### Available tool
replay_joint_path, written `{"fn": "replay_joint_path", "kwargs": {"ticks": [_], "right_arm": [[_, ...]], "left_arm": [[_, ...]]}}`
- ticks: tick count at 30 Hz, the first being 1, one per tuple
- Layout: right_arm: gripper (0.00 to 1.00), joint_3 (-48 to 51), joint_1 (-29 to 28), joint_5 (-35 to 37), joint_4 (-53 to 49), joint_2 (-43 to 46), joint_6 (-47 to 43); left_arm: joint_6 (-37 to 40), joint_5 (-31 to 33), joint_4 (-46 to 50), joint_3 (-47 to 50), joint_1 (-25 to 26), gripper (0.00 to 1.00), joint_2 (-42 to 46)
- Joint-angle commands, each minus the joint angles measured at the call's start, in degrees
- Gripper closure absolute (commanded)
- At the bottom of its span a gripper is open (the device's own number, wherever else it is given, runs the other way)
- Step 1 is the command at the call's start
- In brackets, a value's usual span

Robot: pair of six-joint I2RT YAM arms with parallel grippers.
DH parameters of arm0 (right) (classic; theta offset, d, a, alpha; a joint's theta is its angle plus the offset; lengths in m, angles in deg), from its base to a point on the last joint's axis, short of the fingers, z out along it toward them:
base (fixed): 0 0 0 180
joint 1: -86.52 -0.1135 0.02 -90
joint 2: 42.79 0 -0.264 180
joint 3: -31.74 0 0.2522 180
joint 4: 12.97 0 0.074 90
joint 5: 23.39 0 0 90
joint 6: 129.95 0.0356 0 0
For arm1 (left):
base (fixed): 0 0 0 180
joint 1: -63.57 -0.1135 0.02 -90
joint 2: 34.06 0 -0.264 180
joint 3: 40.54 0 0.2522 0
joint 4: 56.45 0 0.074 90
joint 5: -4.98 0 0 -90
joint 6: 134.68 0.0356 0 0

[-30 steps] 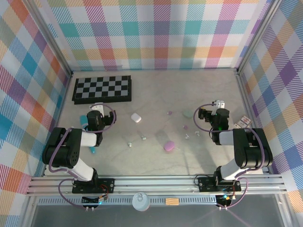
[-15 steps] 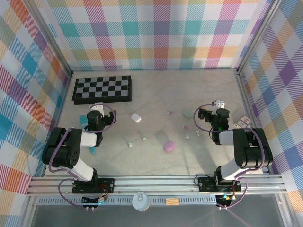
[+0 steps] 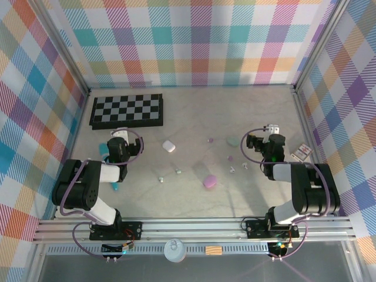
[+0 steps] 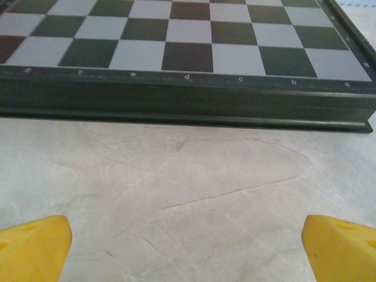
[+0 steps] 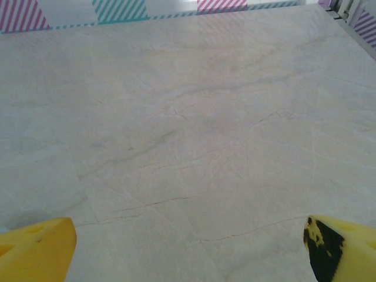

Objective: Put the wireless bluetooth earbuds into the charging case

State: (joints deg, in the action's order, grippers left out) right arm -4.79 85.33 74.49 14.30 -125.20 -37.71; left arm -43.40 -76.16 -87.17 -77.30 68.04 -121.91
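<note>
Jaws stand spread and empty on left arm [image 3: 97, 176] and right arm [image 3: 294, 176]. Beneath them, the grey marbled surface [image 3: 194, 114] carries a purple pebble-shaped case [image 3: 210, 181] at its middle, lid state unclear. Two tiny pale earbuds [image 3: 232, 169] lie between that case and the right arm. Recommendation: descend squarely, straddle one bud, and close gently so it does not skitter.

The top external camera hangs high behind the arm bases [image 3: 114, 226] and looks steeply down on the whole pale marbled tabletop [image 3: 194, 123] and plaid walls [image 3: 194, 41]. The left wrist camera sits low and close, facing the near edge of the black-and-grey chessboard [image 4: 188, 35], which the overhead view also holds. The right wrist camera, equally low, looks across the tabletop to the far wall.
</note>
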Motion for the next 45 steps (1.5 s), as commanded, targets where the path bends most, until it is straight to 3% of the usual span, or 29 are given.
{"fn": "replay_joint_path", "kwargs": {"ticks": [1, 4, 8, 16, 20, 29, 36, 40, 45], "right_arm": [[0.01, -2.50, -0.56, -1.61, -8.30, 8.55, -1.66], [0.01, -4.22, -1.01, -4.01, -16.68, 16.40, -3.54], [0.01, -7.67, -2.81, -8.24, -25.07, 21.80, -2.18], [0.01, -15.00, -17.30, -12.13, -33.40, 19.14, -3.59], [0.01, -18.44, -26.25, -13.08, -31.69, 11.49, -3.62], [0.01, -30.25, -40.12, -10.68, -26.54, -10.48, -7.42], [0.01, -42.36, -44.28, -11.57, -29.67, -25.08, -6.50], [0.01, -48.19, -44.67, -11.57, -32.76, -31.09, -4.88], [0.07, -53.79, -44.95, -11.22, -37.10, -36.36, -4.91]], "left_arm": [[0.87, 2.68, 7.11, -2.59, 1.68, 0.00, 8.12], [1.88, 4.32, 20.30, -7.62, 4.61, 0.00, 14.33], [1.41, 3.82, 31.16, -13.36, 10.58, 0.00, 19.42], [-7.85, -5.07, 46.99, -22.67, 17.50, 0.00, 22.03], [-11.16, -9.13, 53.27, -26.36, 16.29, 0.00, 20.01], [-18.18, -17.31, 55.66, -26.07, 6.26, 0.00, 19.23], [-21.97, -20.39, 56.68, -24.51, 1.28, 0.00, 20.46], [-20.84, -19.51, 58.18, -24.32, 0.63, 0.00, 21.88], [-20.02, -19.67, 59.20, -24.33, 0.46, 0.00, 22.00]]}}
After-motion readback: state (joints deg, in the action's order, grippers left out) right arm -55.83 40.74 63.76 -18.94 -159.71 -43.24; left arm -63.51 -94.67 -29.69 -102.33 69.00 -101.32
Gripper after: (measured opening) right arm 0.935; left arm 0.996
